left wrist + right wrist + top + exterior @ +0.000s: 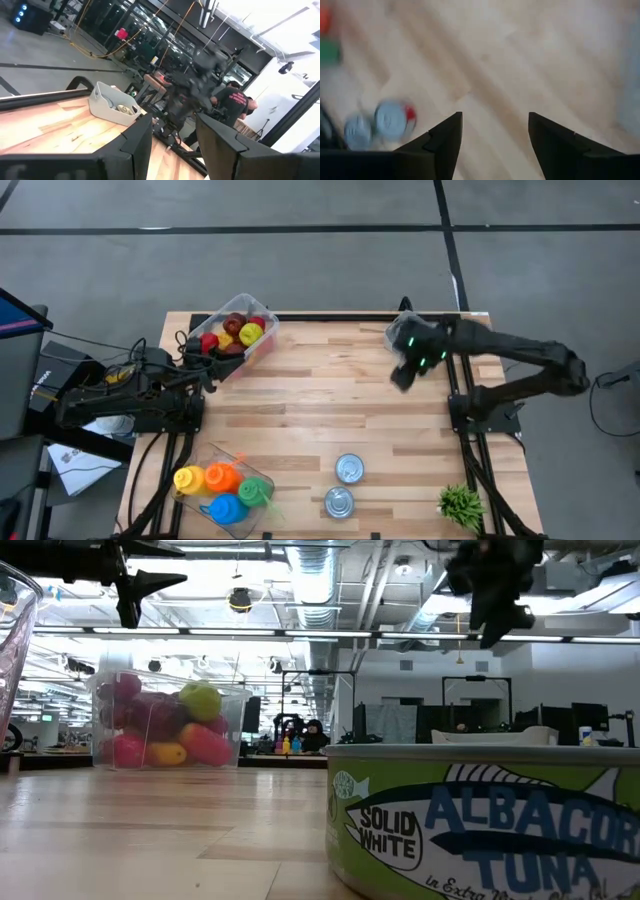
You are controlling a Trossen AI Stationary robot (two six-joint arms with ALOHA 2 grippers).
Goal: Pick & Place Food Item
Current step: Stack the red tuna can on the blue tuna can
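Observation:
Toy fruits [238, 332], red, yellow and green, lie piled in a clear bin [262, 340] at the table's far left; the low view shows the same bin [170, 720]. Two tuna cans [349, 468] [339, 502] stand near the front edge, and one can [480, 825] fills the low view. A white bin [112, 105] sits at the far right, largely under my right arm in the high view. My right gripper [401, 377] [495, 135] hangs open above bare wood, pointing steeply down, nothing between its fingers. My left gripper [203, 366] [172, 135] waits level beside the clear bin, open and holding nothing.
A clear container [250, 515] of coloured bottles [222, 485] lies at the front left corner. A small green plant [460, 502] stands at the front right. The middle of the wooden table [320, 400] is bare. Cables and boxes lie off the table's left side.

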